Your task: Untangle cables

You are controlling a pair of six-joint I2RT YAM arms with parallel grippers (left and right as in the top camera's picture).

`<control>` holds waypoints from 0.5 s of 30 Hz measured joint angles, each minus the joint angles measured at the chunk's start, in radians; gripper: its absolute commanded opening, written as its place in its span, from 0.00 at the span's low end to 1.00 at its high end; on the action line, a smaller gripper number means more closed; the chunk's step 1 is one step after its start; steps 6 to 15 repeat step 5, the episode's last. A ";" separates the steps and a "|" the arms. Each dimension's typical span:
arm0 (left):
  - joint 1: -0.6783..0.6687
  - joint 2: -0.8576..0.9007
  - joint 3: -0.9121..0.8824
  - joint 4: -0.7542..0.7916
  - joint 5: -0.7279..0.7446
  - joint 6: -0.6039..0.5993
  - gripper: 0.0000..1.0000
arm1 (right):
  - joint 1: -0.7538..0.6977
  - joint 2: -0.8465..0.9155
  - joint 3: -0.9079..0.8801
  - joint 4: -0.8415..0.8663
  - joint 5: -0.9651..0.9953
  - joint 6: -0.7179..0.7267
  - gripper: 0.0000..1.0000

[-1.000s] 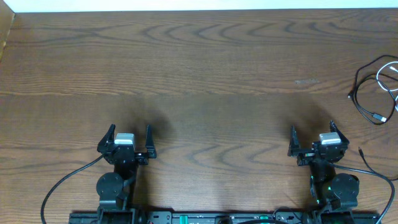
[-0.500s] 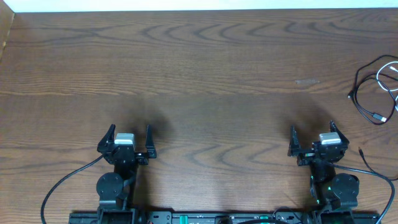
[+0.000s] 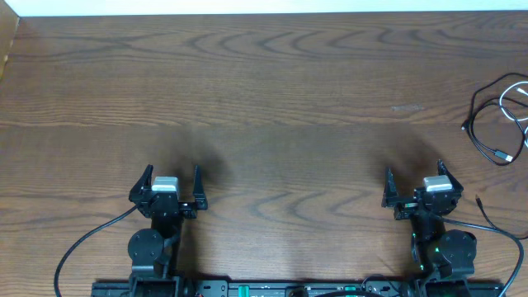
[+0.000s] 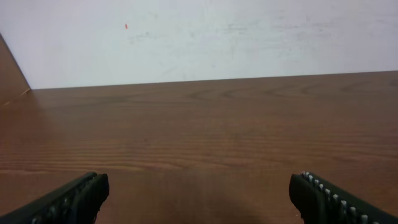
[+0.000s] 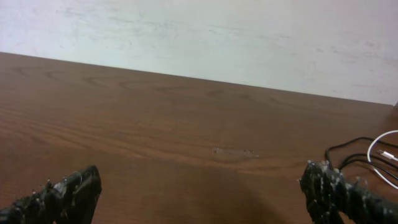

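Observation:
The black cable (image 3: 477,125) and the white cable (image 3: 512,106) lie looped together at the table's far right edge, partly cut off by the frame. They also show at the right edge of the right wrist view, the black cable (image 5: 354,148) beside the white cable (image 5: 380,158). My left gripper (image 3: 171,175) is open and empty near the front left, far from the cables; its fingers show in the left wrist view (image 4: 199,194). My right gripper (image 3: 414,173) is open and empty near the front right, below and left of the cables, also in the right wrist view (image 5: 199,193).
The brown wooden table (image 3: 264,91) meets a white wall at the back. A pale smudge (image 3: 406,107) marks the wood left of the cables. Thick black arm wires (image 3: 82,243) curve outward from both grippers to the front edge.

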 measured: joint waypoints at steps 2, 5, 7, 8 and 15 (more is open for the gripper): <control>0.000 0.000 0.000 0.000 0.000 0.000 0.98 | 0.000 0.000 0.000 0.000 0.000 0.000 0.99; 0.000 0.000 0.000 0.000 0.000 0.000 0.98 | 0.000 0.000 0.000 0.000 0.000 0.000 0.99; 0.000 0.000 0.000 0.000 0.000 0.000 0.98 | 0.000 0.000 0.000 0.000 0.000 0.000 0.99; 0.000 0.000 0.000 0.000 0.000 0.000 0.98 | 0.000 0.000 0.000 0.000 0.000 0.000 0.99; 0.000 0.000 0.000 0.000 0.000 0.000 0.98 | 0.000 0.000 0.000 0.000 0.000 0.000 0.99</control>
